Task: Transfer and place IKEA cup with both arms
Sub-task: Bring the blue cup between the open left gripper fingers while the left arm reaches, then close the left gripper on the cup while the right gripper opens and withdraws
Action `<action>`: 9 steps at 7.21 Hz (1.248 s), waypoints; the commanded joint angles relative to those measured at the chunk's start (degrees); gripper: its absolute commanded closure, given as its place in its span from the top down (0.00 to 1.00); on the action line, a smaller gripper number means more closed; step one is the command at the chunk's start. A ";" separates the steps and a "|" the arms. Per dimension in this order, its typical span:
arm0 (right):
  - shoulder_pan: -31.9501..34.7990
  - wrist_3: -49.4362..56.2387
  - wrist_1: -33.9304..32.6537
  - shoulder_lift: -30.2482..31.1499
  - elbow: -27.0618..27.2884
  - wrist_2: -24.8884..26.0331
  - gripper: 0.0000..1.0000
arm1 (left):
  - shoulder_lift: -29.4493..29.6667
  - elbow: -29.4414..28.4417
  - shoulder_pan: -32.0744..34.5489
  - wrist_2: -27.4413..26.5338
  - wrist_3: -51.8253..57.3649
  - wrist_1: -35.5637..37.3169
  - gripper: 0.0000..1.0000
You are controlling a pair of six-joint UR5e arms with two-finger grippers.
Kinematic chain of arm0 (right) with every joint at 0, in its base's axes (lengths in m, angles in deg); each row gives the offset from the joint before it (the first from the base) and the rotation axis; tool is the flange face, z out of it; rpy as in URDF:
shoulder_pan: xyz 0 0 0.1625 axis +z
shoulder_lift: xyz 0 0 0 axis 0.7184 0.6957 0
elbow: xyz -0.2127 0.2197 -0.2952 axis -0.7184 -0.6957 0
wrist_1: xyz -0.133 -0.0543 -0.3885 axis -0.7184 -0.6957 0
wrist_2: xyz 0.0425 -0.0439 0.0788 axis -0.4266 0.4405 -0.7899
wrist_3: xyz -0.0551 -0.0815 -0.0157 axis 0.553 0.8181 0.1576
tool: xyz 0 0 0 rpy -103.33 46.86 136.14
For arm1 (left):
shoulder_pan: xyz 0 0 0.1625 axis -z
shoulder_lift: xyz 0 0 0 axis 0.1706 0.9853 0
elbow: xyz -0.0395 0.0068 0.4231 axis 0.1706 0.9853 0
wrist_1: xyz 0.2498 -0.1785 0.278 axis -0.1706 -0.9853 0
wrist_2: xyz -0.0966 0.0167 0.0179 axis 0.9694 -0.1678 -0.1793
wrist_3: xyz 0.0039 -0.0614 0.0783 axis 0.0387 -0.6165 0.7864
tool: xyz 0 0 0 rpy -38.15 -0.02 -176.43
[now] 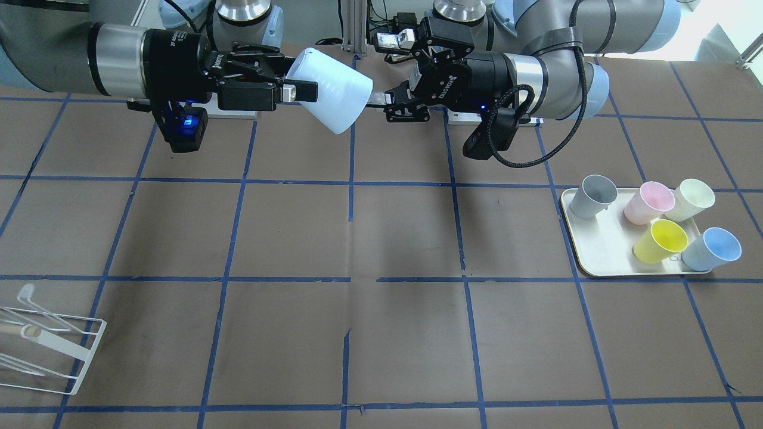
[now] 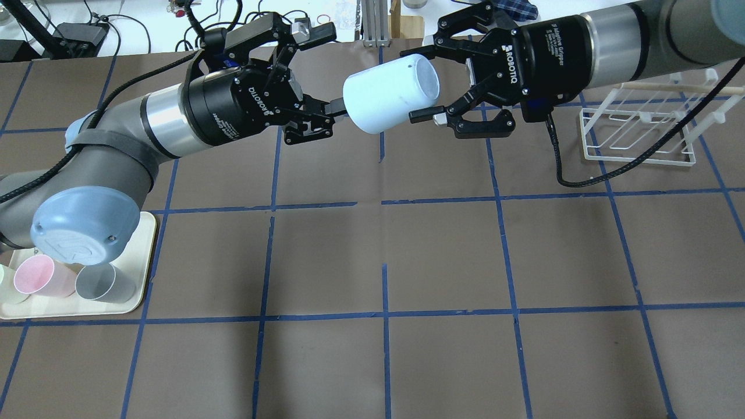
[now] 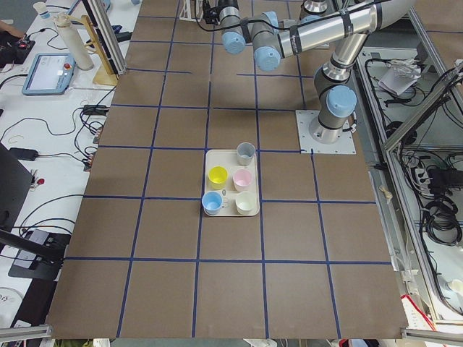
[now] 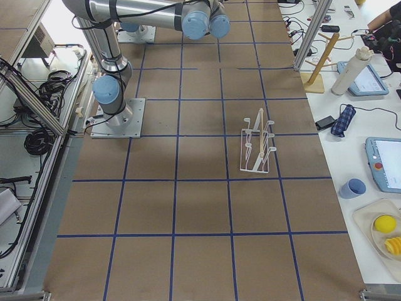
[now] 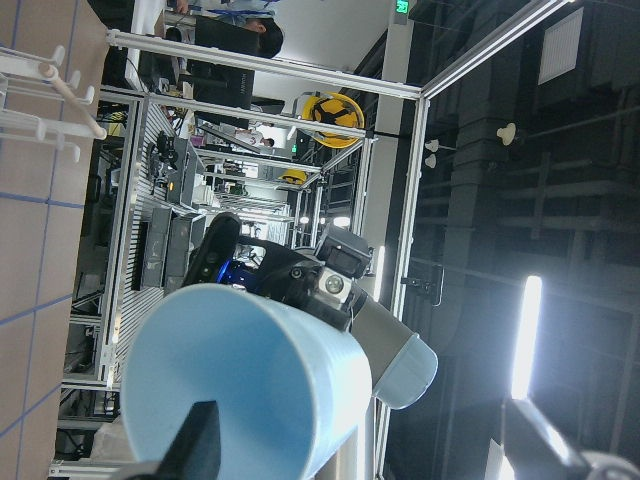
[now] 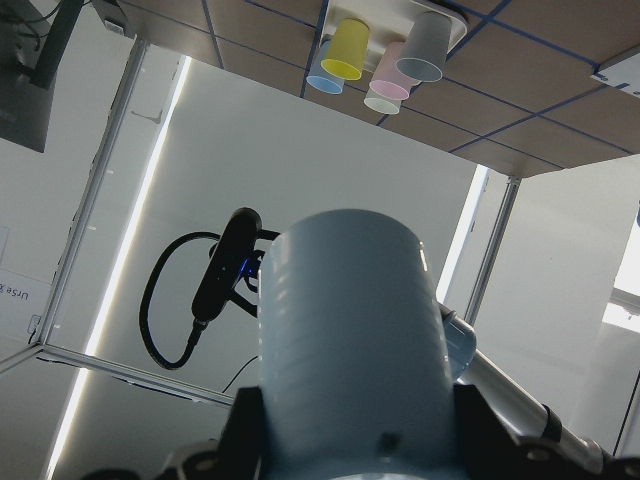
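Note:
The pale-blue IKEA cup point(image 1: 334, 89) point(image 2: 387, 96) hangs on its side high over the table's robot side, between both arms. My right gripper point(image 2: 425, 84) point(image 1: 301, 77) is shut on its base end, fingers pressed to both sides, as the right wrist view shows around the cup point(image 6: 350, 340). My left gripper point(image 2: 334, 110) point(image 1: 378, 101) sits at the mouth end. In the left wrist view its fingers stand wide apart, one finger point(image 5: 200, 445) in front of the cup point(image 5: 250, 380), so it is open.
A cream tray point(image 1: 596, 262) on the robot's left carries a grey cup point(image 1: 593, 196), a pink one point(image 1: 648, 202), a cream one point(image 1: 691, 199), a yellow one point(image 1: 660, 241) and the second blue cup point(image 1: 712, 249). A white wire rack point(image 2: 637, 128) point(image 1: 47, 339) stands on the robot's right.

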 commanded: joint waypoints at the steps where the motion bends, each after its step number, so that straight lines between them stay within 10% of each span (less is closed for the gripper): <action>1: 0.20 -0.02 -0.43 -0.32 -0.04 0.00 0.31 | 0.30 0.47 0.27 0.94 1.36 0.13 1.00; 5: 1.08 -0.11 -1.31 -0.41 -0.04 0.00 0.41 | 1.79 0.47 4.49 3.66 2.33 0.13 0.93; 6: 1.08 -0.11 -1.57 -0.41 -0.04 -0.17 0.99 | 1.88 0.47 4.49 3.66 2.25 0.65 0.84; 7: 1.08 -0.02 -2.97 -0.32 -0.04 0.09 1.00 | 1.88 0.56 4.49 3.66 2.24 0.66 0.79; 8: 1.08 -0.20 -4.81 -0.41 -0.12 0.09 1.00 | 1.79 0.47 4.49 3.66 2.24 0.74 0.62; 9: 1.08 -1.76 -7.09 -0.50 -0.21 0.00 1.00 | 1.71 0.47 4.49 3.58 1.98 0.66 0.23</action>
